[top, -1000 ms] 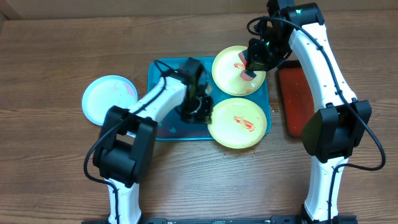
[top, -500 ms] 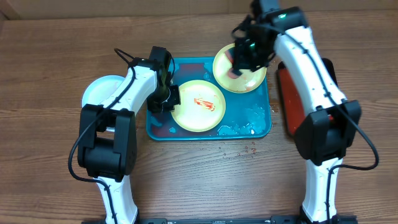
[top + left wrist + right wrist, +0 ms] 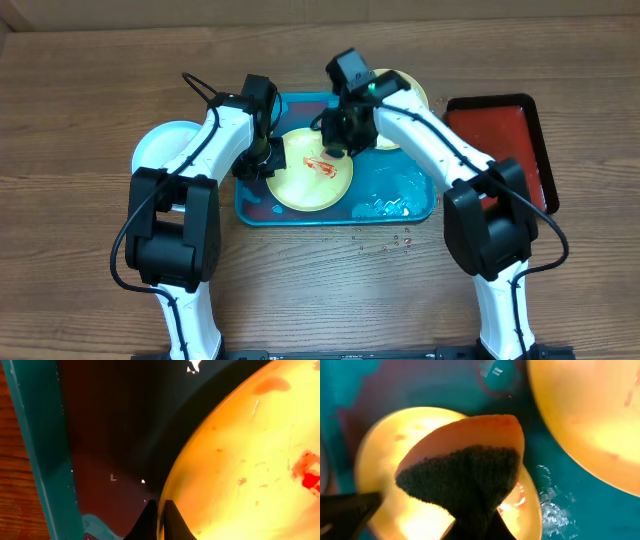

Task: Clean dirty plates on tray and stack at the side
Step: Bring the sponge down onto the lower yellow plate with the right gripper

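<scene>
Pinching the left rim of the smeared plate [image 3: 315,172] with our left hand [image 3: 263,162], we judge the grip is there to anchor it on the tray [image 3: 258,208] so it cannot slide or spin under a scrub. The left wrist view shows the fingertips [image 3: 174,521] closed tight on the plate's edge. Our right hand [image 3: 340,136] is clamped on a sponge [image 3: 465,475], dark scouring face up, just above the red sauce streak [image 3: 318,166]. Whether it touches the plate we cannot tell.

The second yellow-green plate [image 3: 410,100] waits at the tray's far right corner, partly hidden by the right arm. The pale blue-white plate [image 3: 160,150] lies off the tray on the wooden surface [image 3: 80,250] under the left arm, likely the stacking spot. Suds [image 3: 395,192] pool in the tray, which contains the mess. The red tray [image 3: 510,130] sits to the right.

We find no brand, label or writing legible anywhere.
</scene>
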{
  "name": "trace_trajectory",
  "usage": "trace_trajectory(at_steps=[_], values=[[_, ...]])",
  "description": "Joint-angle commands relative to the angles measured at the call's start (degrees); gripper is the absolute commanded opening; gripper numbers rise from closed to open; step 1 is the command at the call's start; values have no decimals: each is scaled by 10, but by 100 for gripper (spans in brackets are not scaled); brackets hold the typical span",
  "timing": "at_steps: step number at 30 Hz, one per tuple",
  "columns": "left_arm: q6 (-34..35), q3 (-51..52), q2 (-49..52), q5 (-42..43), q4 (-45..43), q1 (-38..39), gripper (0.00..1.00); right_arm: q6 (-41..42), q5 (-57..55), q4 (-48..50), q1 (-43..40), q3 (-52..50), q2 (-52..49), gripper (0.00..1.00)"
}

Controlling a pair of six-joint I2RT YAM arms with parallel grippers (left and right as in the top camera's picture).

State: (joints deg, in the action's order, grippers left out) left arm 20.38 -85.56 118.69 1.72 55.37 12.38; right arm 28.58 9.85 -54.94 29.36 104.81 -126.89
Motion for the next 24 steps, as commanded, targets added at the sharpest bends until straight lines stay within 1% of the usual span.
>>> trace_trajectory(at_steps=[1, 7, 11, 14, 18, 24], values=[[-18, -7, 10, -6, 8, 3, 4, 49, -44, 20, 0, -43, 26, 4], [-23, -7, 10, 0, 16, 3, 4, 49, -71, 44, -1, -95, 26, 4], [-47, -7, 10, 45, 16, 3, 4, 59, -66, 74, 1, -126, 26, 4], [-63, -7, 10, 92, 16, 3, 4, 65, -19, 108, 4, -150, 26, 4], [-72, -7, 10, 130, 14, 3, 4, 95, 38, 156, 16, -164, 23, 4], [-71, -7, 10, 132, 11, 3, 4, 105, 60, 213, 57, -164, 2, 4]])
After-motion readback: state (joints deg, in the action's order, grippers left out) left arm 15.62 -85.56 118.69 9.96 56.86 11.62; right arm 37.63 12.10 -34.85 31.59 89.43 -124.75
